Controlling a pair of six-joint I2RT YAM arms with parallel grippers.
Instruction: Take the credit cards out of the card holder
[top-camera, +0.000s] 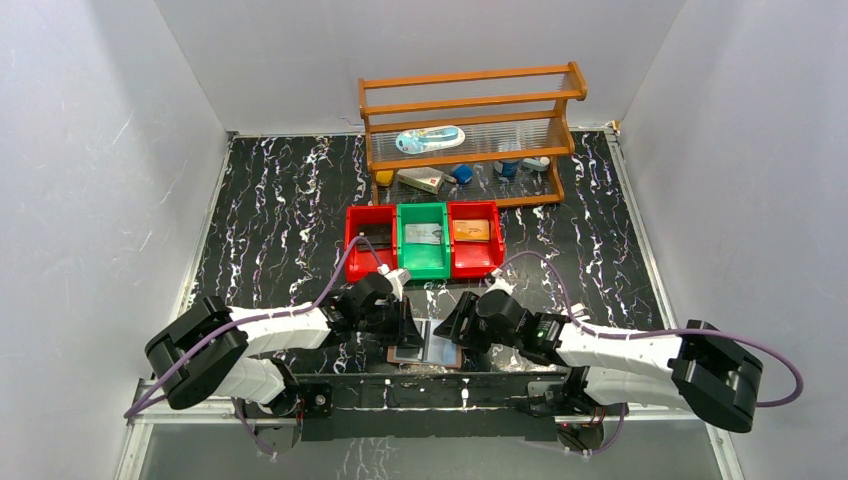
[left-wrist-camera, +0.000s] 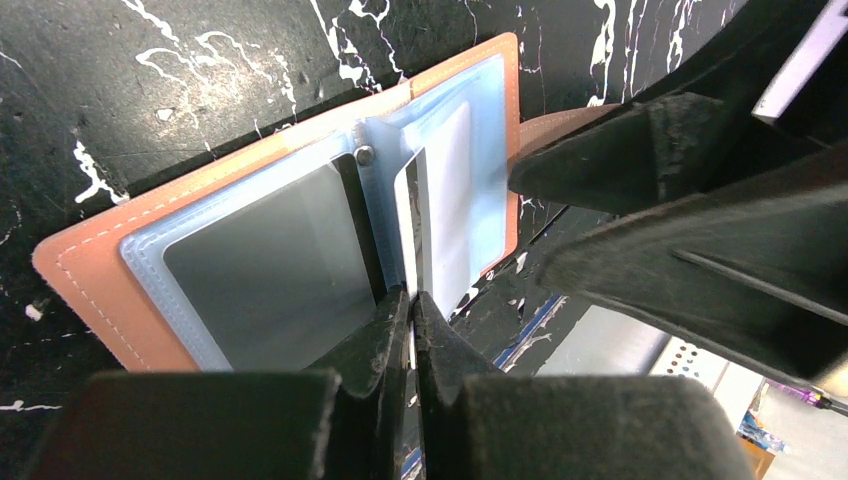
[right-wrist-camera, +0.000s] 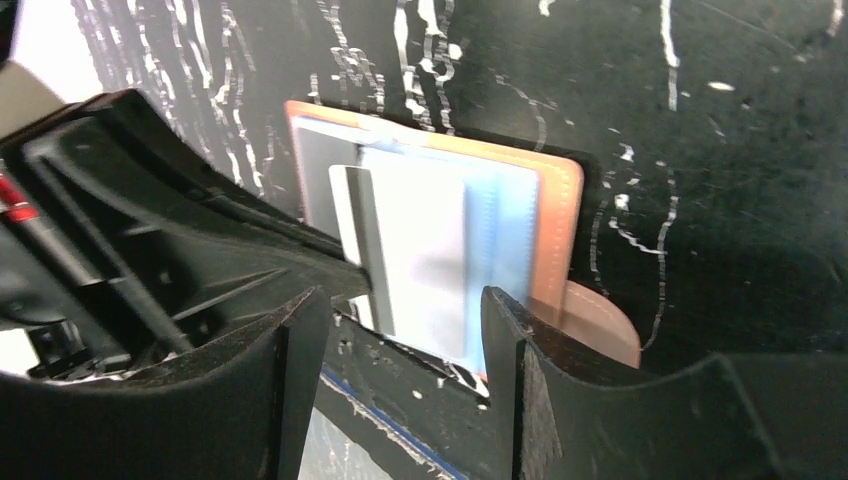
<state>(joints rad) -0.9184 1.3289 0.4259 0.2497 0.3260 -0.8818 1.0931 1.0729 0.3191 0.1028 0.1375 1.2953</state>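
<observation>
1. Black, white-veined tabletop (top-camera: 280, 200) fills the white-walled booth. At its near edge, between the 2 arms, the card holder (top-camera: 425, 352) lies open and flat, sleeves up.
2. Over it, the left gripper (left-wrist-camera: 410, 300) has its fingers pressed together on the near edge of 1 white, dark-striped card (left-wrist-camera: 412, 215). This card stands partly out of a middle sleeve, and pinching the edge looks meant to let it slide straight out.
3. Opposite, the right gripper (right-wrist-camera: 400, 300) is spread wide and holds nothing, its fingers astride the holder's right half near the snap tab (right-wrist-camera: 600, 325). It seems placed to stop the wallet dragging along, though I cannot tell whether it presses down.
4. A grey card (left-wrist-camera: 270, 270) shows inside the left sleeve, so I judge more remains to pull.
5. Farther back sit 3 bins in a row: a red bin (top-camera: 350, 235), a green bin (top-camera: 400, 245) and another red bin (top-camera: 497, 245). Each has a flat card-like piece inside and is probably a drop spot.
6. Beyond them, a wooden rack (top-camera: 470, 100) of oddments stands near the back wall.
</observation>
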